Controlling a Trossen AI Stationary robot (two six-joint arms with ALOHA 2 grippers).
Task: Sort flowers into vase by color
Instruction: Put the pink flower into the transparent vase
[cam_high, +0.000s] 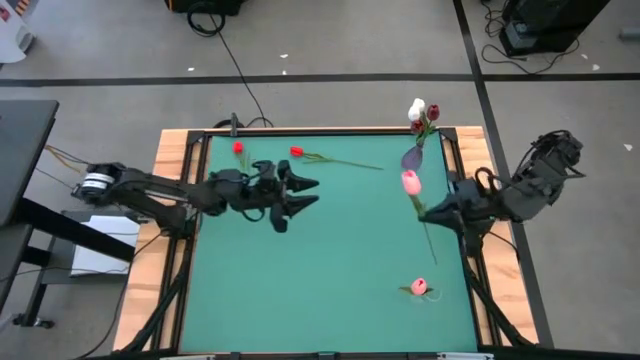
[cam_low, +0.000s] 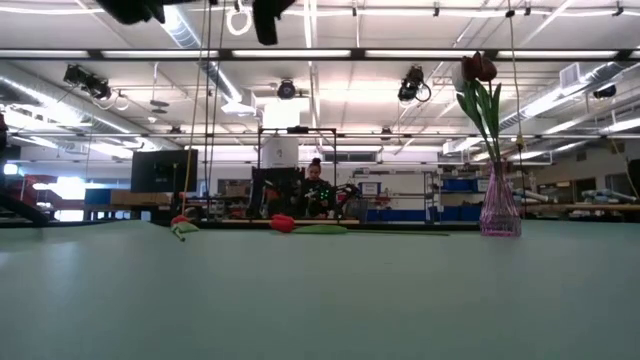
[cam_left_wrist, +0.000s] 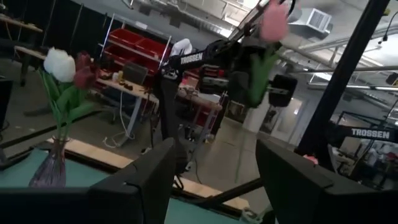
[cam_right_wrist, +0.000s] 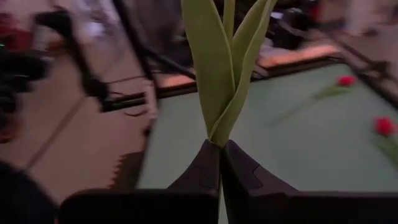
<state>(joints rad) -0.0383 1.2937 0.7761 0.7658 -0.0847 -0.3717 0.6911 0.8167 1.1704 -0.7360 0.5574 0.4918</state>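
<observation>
Green felt covers the tabletop (cam_high: 320, 270), framed in pale wood, with a workshop hall of shelves and ceiling lights beyond it.

At the right side the right tool (cam_high: 425, 212) is clamped on the stem of a pink tulip (cam_high: 410, 182); the right wrist view shows its two dark fingers (cam_right_wrist: 199, 177) pressed together around the stem just below the base of the green leaves (cam_right_wrist: 224, 68). From above, the pink head lies just short of the vase (cam_high: 412, 157), and the stem trails past the tool toward the near edge.

The vase, clear and purplish, stands near the far right corner of the tabletop and holds a white tulip (cam_high: 416, 108) and dark red tulips (cam_high: 430, 114) with their leaves.

Farther out, the left tool (cam_high: 298, 195) hangs over the left-centre of the tabletop with its fingers spread wide and nothing between them. Beyond it, near the far edge, two red tulips lie flat: one (cam_high: 297, 152) with its stem running toward the right, another (cam_high: 238, 148) nearer the far left corner. A further pink tulip (cam_high: 420, 288) lies near the front right corner, well apart from the rest.
</observation>
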